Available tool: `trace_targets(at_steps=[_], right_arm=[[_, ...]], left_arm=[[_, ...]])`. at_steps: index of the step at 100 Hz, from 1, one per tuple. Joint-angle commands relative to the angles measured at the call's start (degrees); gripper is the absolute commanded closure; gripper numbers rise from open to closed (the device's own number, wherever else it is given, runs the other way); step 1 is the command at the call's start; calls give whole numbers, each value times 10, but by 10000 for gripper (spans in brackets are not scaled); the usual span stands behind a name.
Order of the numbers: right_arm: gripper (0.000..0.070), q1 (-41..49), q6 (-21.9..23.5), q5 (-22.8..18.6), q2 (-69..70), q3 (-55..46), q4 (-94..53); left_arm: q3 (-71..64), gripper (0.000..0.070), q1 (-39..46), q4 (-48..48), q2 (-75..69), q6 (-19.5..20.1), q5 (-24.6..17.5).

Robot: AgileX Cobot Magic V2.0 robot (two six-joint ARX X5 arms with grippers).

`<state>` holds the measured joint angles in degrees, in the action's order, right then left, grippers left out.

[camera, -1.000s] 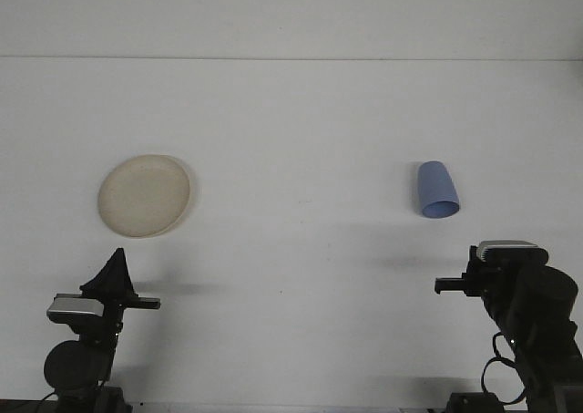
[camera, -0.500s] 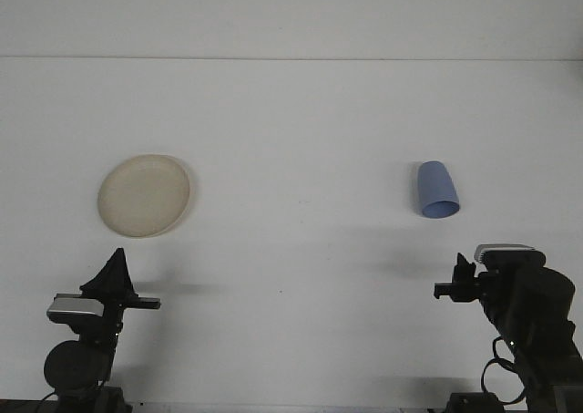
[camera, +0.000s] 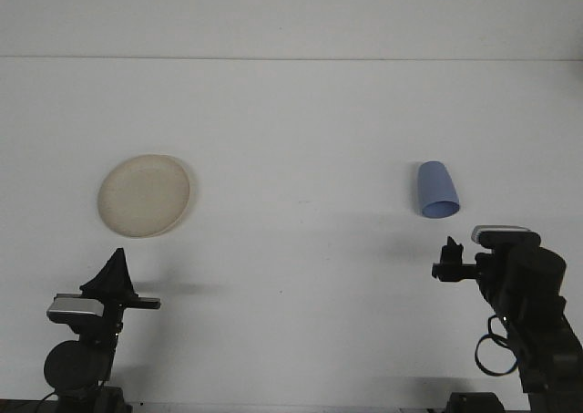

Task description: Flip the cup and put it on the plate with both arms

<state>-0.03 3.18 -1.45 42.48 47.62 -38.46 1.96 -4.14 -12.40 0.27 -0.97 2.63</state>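
Blue cup on its side, just beyond right end effector

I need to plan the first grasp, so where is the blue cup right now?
In the front view, the blue cup lies on its side on the right half of the white table, just beyond the right claw and far from the plate.

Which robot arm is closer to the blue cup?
Right. The right gripper sits just below the blue cup, near it. The left gripper is far across the table, below the plate.
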Motion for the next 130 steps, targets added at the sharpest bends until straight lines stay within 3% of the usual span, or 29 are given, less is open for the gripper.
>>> trace_targets(at_steps=[1, 42, 97, 119, 130], right_arm=[[180, 0, -6, 0, 23, 0, 31], [180, 0, -15, 0, 139, -77, 233], [182, -57, 12, 14, 173, -263, 518], [183, -100, 13, -46, 235, -263, 595], [185, -106, 13, -51, 275, -263, 641]], left_arm=[[-12, 689, 0, -5, -1, 3, 0], [-12, 689, 0, -6, -1, 3, 0], [-12, 689, 0, -6, -1, 3, 0], [-12, 689, 0, -6, -1, 3, 0], [-12, 689, 0, -5, -1, 3, 0]])
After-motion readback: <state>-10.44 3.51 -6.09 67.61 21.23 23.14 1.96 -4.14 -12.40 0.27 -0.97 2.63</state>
